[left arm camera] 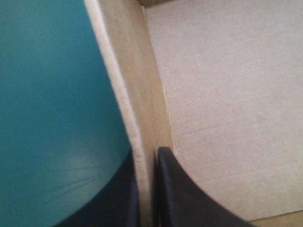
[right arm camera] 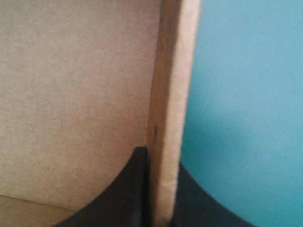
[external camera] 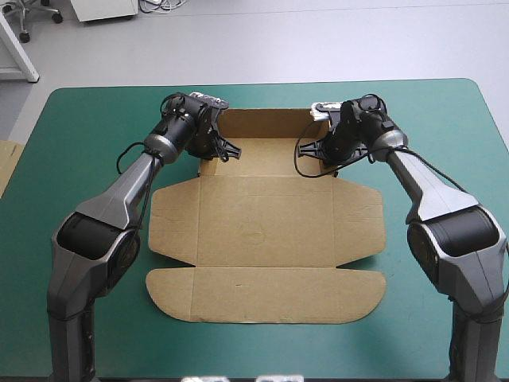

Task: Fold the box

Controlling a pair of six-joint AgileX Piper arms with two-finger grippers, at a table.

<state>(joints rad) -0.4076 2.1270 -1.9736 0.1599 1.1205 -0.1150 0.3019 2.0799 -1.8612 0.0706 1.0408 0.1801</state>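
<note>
At the table's left edge lies a strip of more brown board (external camera: 6, 165). The teal-green table (external camera: 87, 135) carries the brown box (external camera: 262, 231) at its middle, mostly flat, with the rounded flap (external camera: 266, 294) nearest the robot. At the far end a back wall (external camera: 262, 123) stands raised. The left gripper (external camera: 213, 147) sits at the far left corner of the box, and its black fingers are clamped on the upright left wall (left arm camera: 137, 94), one finger inside and one outside. The right gripper (external camera: 316, 150) mirrors it at the far right corner and pinches the upright right wall (right arm camera: 173, 94) in the same way, with the inner floor of the box beside it.
</note>
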